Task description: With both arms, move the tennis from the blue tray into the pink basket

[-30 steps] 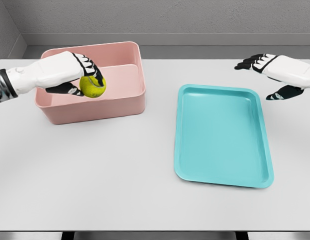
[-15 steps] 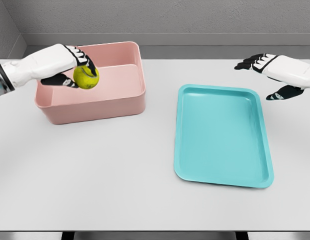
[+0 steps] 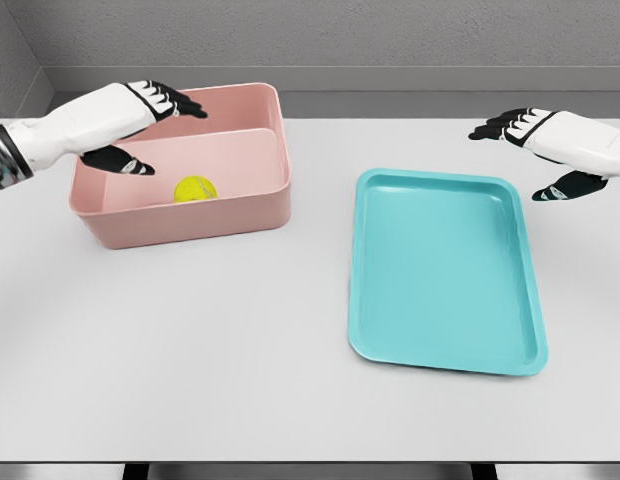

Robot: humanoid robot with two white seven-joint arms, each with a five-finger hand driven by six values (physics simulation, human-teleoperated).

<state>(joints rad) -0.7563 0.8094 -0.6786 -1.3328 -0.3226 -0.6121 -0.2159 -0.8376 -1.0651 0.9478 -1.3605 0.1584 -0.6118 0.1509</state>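
Tennis ball lies inside pink basket; left robot hand above it, fingers spread, empty; blue tray bare.

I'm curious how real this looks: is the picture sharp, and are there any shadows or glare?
Head view: sharp throughout, evenly and softly lit, no glare; only faint shadows under the blue tray and pink basket; the tennis ball is crisp.

Pale surface in front of me, two containers on it.
The pink basket sits at my far left; the blue tray lies flat to my right, well apart from it.
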